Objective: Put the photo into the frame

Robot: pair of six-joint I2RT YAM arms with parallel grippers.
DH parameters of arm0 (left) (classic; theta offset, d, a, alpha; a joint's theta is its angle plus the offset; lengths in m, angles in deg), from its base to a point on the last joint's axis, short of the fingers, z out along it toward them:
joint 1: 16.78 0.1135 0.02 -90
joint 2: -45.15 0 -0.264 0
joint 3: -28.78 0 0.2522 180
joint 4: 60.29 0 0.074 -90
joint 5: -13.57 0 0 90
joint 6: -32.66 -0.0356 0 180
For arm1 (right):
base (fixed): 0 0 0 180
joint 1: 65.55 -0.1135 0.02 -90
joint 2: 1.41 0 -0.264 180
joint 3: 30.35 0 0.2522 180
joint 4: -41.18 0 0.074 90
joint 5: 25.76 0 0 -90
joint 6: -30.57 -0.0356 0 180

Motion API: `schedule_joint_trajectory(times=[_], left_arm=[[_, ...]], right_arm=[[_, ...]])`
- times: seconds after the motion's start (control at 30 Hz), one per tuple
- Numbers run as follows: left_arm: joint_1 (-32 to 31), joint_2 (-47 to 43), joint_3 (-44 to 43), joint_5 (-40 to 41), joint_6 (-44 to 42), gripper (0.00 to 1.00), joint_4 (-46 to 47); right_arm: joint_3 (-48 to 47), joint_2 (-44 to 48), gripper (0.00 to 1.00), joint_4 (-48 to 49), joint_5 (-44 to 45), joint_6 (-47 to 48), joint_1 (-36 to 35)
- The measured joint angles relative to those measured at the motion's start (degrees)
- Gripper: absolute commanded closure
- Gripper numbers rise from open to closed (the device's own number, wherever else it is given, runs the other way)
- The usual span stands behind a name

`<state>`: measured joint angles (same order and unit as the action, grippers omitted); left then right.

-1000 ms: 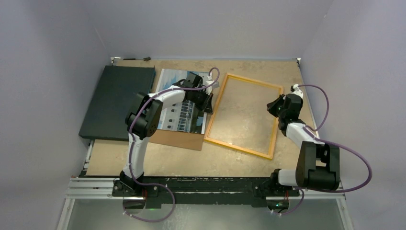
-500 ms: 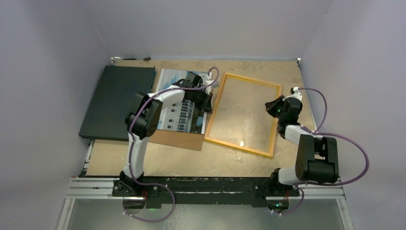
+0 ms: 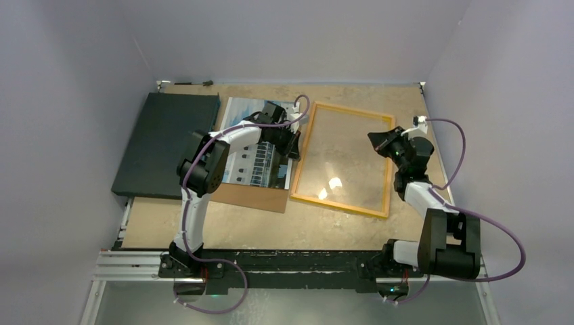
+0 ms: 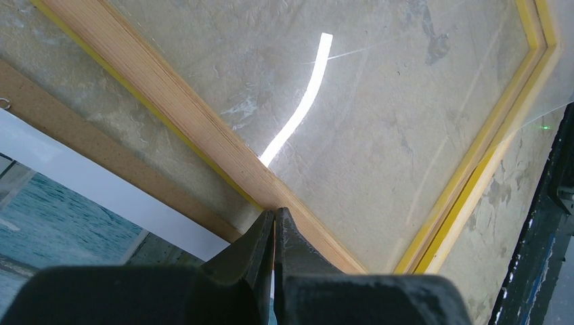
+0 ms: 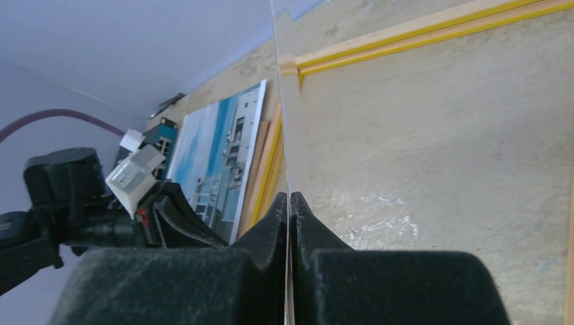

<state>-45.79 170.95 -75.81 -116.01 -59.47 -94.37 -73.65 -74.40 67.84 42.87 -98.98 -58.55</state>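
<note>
The yellow-orange frame (image 3: 338,206) lies flat at the table's middle right; it also shows in the left wrist view (image 4: 169,95) and the right wrist view (image 5: 433,27). A clear sheet (image 3: 345,156) hangs over it, tilted up at its right side. My right gripper (image 3: 376,139) is shut on the sheet's right edge, seen edge-on (image 5: 281,101) between my fingertips (image 5: 290,196). My left gripper (image 3: 293,143) is shut at the frame's left bar (image 4: 274,213). The photo (image 3: 244,118) lies face up left of the frame, under my left arm.
A brown backing board (image 3: 250,196) lies under the photo, sticking out at its near end. A dark flat slab (image 3: 166,142) lies at the far left. The table's right edge runs close to my right arm.
My right gripper has risen and moved left over the frame's right bar, tilting the clear sheet up; the glare spots on it shifted. The left arm has not moved.
</note>
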Motion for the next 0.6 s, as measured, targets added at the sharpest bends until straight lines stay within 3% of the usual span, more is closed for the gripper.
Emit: schedule_joint_trajectory(times=[0.23, 0.6], left_arm=[[0.04, 0.0, 0.31, -0.04, 0.02, 1.0, 0.5], [0.11, -0.31, 1.05, -0.09, 0.0, 1.0, 1.46]], right_arm=[[-0.11, -0.02, 1.0, 0.83, -1.44, -5.79, 0.0], [-7.82, 0.0, 1.0, -6.71, -3.41, -13.44, -0.66]])
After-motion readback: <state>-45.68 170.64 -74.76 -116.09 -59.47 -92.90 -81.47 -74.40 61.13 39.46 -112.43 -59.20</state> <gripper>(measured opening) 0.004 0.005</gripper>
